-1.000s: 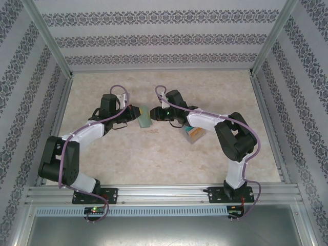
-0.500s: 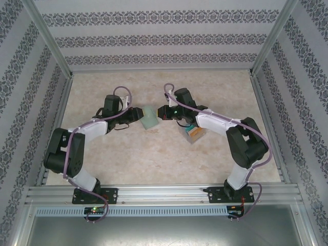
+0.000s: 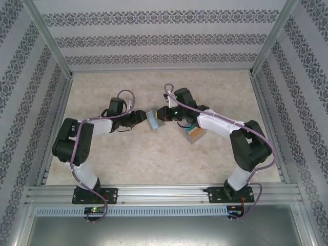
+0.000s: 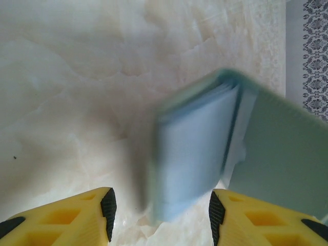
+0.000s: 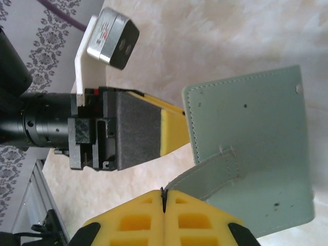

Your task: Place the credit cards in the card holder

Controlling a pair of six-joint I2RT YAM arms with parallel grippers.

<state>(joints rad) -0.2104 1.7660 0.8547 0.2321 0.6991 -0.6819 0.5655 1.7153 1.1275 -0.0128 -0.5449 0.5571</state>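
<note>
Grey-green card holder (image 5: 251, 148) is pinched by its tab (image 5: 210, 177) in the closed right gripper (image 5: 164, 197). Left gripper (image 4: 160, 215) gapes empty; the soft tab may slip.

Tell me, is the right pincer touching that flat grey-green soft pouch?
Touching. In the right wrist view, the right pincer is shut on the tab strap of the grey-green pouch.

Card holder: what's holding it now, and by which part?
The right gripper holds the card holder by its tab strap, pinched between its shut fingers. The left gripper has its fingers apart, not clamped on it.
</note>
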